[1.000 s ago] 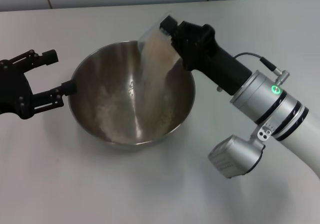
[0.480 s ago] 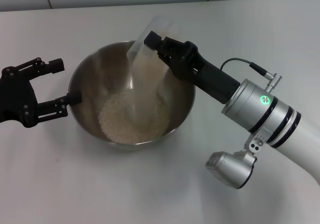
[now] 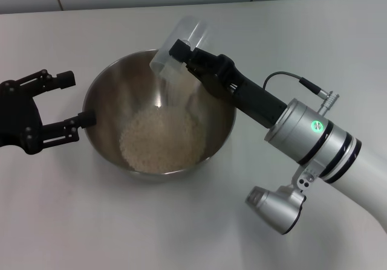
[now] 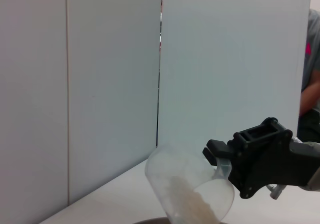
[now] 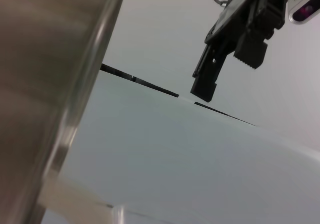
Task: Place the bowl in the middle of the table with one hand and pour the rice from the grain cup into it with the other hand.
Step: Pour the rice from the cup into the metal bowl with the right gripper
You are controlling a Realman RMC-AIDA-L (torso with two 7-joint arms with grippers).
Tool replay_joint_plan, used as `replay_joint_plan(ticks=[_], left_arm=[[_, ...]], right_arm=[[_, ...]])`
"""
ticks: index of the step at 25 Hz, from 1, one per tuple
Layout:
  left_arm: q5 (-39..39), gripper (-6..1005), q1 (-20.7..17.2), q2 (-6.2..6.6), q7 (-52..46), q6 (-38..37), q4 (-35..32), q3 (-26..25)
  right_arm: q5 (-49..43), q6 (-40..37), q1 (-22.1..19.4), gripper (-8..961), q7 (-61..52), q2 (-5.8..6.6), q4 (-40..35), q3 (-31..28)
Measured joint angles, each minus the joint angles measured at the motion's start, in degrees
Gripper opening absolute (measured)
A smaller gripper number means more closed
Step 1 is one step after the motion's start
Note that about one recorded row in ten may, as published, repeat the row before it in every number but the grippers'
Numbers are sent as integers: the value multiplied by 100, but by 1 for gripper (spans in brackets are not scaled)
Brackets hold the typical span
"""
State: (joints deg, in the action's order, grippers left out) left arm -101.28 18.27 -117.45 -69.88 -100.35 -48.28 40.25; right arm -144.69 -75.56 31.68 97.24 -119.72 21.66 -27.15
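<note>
bowl and rice on the table, grain cup held above

the steel bowl (image 3: pixel 158 120) sits upright on the white table (image 3: pixel 91 221), deep and shiny inside. a pale mound of rice (image 3: pixel 160 138) lies on the bowl's floor. the clear grain cup (image 3: pixel 179 45) hangs tipped above the bowl's far rim, mouth angled down into the bowl; the left wrist view shows some grains inside the cup near its mouth.

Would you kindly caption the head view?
Right gripper tips the grain cup over the rice-filled bowl; left gripper alongside.
</note>
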Motion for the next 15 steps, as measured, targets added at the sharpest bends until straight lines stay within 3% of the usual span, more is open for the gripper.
replay_joint_plan(ticks=[8,15], left_arm=[[1,813,0,9,1,-5,-90,0],[5,813,1,12,4,-15,-100,-22]], right_arm=[[-6,15,-151,11,935,-10,125,-40],[15,-11,-271,11,570,-6,269,-78]])
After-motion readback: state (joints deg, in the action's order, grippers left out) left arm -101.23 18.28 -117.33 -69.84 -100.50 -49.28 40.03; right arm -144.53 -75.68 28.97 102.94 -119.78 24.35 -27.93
